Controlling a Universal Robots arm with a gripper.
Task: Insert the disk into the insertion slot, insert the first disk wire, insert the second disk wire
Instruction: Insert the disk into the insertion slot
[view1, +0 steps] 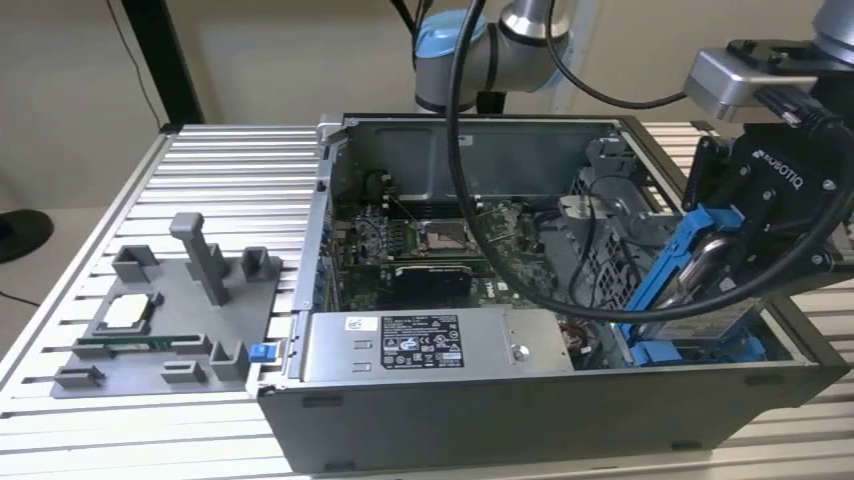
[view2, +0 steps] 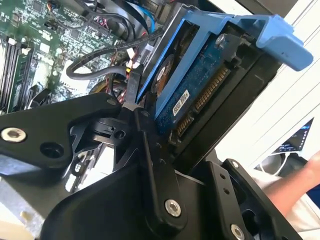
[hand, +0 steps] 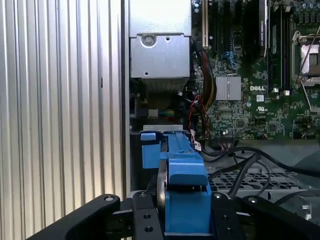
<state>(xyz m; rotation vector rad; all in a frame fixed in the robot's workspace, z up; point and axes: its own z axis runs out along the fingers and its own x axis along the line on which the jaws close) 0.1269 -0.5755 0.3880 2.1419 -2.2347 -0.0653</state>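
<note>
One disk (view1: 678, 275), clipped in its blue frame, hangs tilted in the gripper (view1: 747, 255), whose fingers (view2: 147, 150) are clamped on its two flat sides. We see it at the case's (view1: 534, 420) near corner on the exterior view's right. Its lower end appears to be down inside the wall there, at the slot (view1: 741, 348), and its upper end leans out above the rim. We judge the first step to be in hand: the disk is part way in and not seated. To do it well, we would bring the frame square to the slot's walls before pressing, since a tilted frame is likely to jam on the sheet metal. Loose black cables (hand: 240, 167) lie just beside the bay and could be pinched, so we would keep the disk's edge off them. The connector strip (view2: 210, 95) on the disk's end looks bare, so we take neither wire to be in yet
</note>
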